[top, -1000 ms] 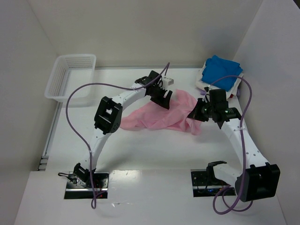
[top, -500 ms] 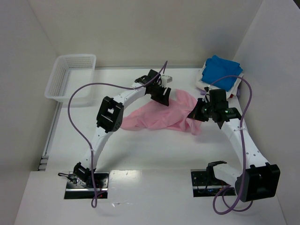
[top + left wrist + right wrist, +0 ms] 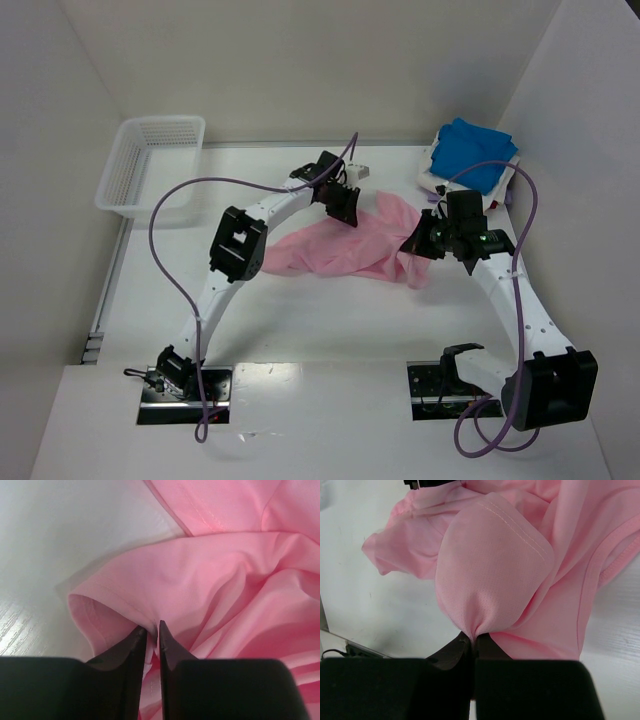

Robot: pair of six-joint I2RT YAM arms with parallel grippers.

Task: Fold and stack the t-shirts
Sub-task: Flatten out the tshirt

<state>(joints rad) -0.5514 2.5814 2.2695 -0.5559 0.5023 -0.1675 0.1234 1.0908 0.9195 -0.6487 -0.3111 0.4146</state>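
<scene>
Starting at the near edge, both arms reach out over the white table (image 3: 300, 320) to the pink t-shirt (image 3: 340, 255), which lies crumpled and unfolded across the middle, so its folding looks barely begun. The right gripper (image 3: 471, 638) is pressed together on a bunched, hemmed flap at the shirt's right side, and the cloth balloons out from the pinch with a line of stitching across it. Slightly farther out, the left gripper (image 3: 151, 629) has its tips nearly together on a fold by a sleeve opening at the shirt's far edge, and it appears to pinch that fold. The cloth is thin, soft and matte, falling in loose ridges. Farthest, in the right back corner, the blue t-shirt (image 3: 478, 150) sits as a neat folded square on something white that I cannot identify, so at least one shirt seems done. The white mesh basket (image 3: 150, 160) stands in the left back corner, well apart.
</scene>
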